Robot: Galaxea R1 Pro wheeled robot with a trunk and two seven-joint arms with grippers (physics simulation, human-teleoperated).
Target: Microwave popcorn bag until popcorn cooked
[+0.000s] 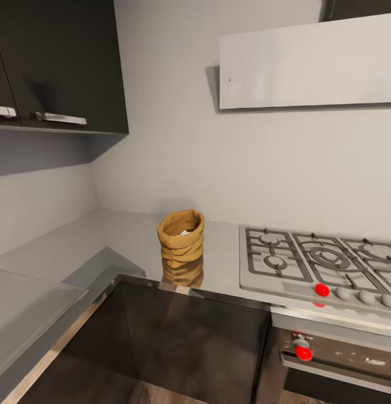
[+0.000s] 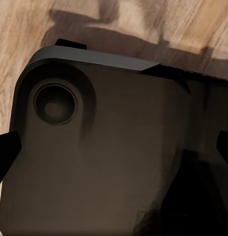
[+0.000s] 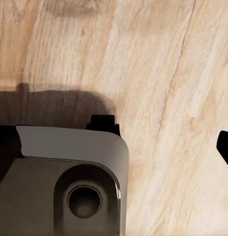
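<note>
Bag (image 1: 181, 237): stood upright on the countertop (image 1: 122, 235), just beside the hob (image 1: 322, 264), whitish popcorn (image 1: 185, 232) glimpsed inside; judged untouched, so pickup, loading and heating are all left. Grippers: both wrist views are aimed down at the robot base (image 2: 114, 162) and wood floor (image 3: 158, 73); dark fingertips (image 2: 7, 150) are seen at the frame edges, well apart, so both are taken as spread and empty. Beside the hob: oven knobs (image 1: 303, 352) below, dark wall cabinets (image 1: 60, 62) up beyond the bag. No obstacle is noted around the bag.
</note>
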